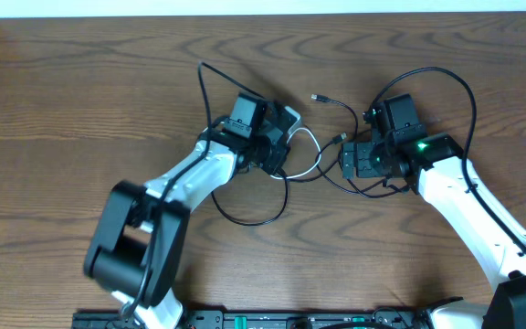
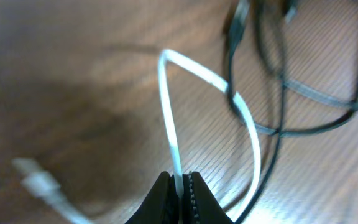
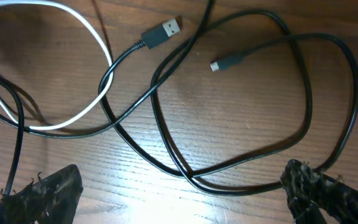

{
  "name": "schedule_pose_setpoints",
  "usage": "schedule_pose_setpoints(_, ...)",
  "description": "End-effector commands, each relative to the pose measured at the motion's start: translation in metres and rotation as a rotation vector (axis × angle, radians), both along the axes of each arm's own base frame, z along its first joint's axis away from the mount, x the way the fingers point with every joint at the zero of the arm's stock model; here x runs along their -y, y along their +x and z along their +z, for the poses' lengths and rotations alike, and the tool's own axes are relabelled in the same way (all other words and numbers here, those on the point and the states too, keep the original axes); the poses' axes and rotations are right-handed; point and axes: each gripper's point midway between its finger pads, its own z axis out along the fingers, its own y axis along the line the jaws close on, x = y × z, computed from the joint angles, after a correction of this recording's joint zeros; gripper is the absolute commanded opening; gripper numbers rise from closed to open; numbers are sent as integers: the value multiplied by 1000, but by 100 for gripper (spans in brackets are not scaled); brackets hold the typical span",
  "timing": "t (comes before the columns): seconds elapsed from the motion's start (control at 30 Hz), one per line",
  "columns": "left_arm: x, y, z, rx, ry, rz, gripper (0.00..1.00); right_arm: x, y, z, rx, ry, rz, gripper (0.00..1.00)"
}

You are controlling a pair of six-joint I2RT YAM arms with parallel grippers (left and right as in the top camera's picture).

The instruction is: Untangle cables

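One white cable [image 2: 169,124] tight between the left claw's [image 2: 180,179] closed jaws

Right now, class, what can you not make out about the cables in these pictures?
Left wrist: white plug blurred; black cables cut off by top edge.
Overhead: left gripper's grip on white cable hidden under its wrist.
Right wrist: white cable cut off at left edge.

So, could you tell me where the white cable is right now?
The white cable lies mid-table between the two arms in the overhead view, pinched in the shut jaws of the left gripper, its loop crossing the black cables.
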Motion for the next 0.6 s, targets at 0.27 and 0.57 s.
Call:
schedule_pose_setpoints(0.27,-28,6,234,486,-240,141,8,-42,5,13,49,183,145,99)
schedule_pose_setpoints(0.57,-46,-18,285,592,-294,165,7,-103,16,45,201,379,362,99)
